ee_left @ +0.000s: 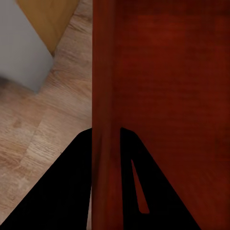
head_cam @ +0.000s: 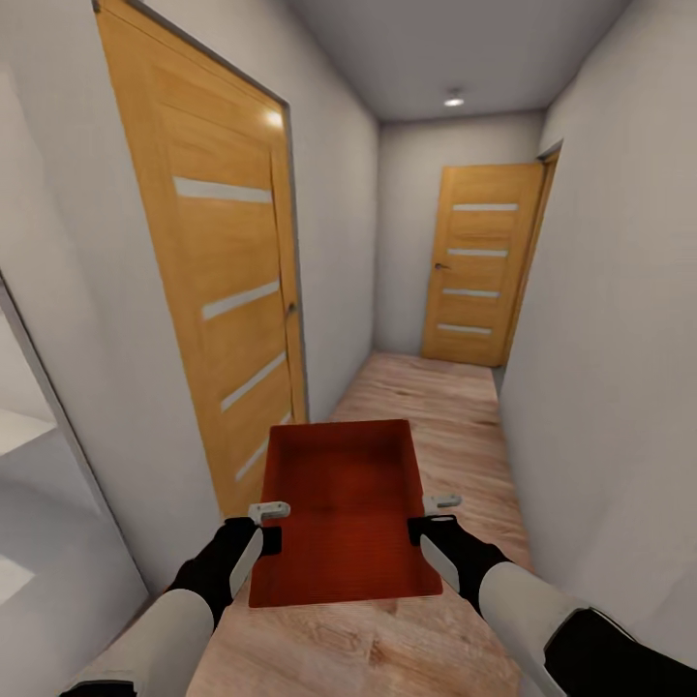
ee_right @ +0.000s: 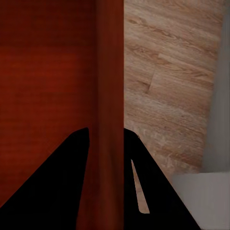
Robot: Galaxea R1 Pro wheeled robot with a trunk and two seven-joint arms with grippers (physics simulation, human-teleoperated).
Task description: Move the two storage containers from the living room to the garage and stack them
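A: Where's your storage container (head_cam: 339, 513) right now?

B: Out in front of you, held level above the wood plank floor (head_cam: 445, 416), open side up and nothing in it. You're carrying it down a narrow hallway, not yet in the garage.

A: And the grip?

B: Your left gripper (head_cam: 269, 525) has its jaws closed narrow over the bin's left wall, one finger inside and one outside. The left wrist view shows the wall (ee_left: 104, 110) running straight between the fingers. Your right gripper (head_cam: 438, 518) does the same on the right wall (ee_right: 108, 96). Both bite near the middle of the wall, so the bin extends both ahead of and behind the grip.

A: What should I watch while driving?

B: I'd judge the room to spare on either side the main concern. The white walls (head_cam: 600, 339) press in on both sides, and the orange-brown door on your left (head_cam: 218, 281) stands just beside the bin's far corner. Keep both arms at the same height and spacing, because squeezing or spreading them could twist the thin walls out of the jaws. Roll steadily toward the far door (head_cam: 479, 266), and turn the base gently so the bin doesn't swing
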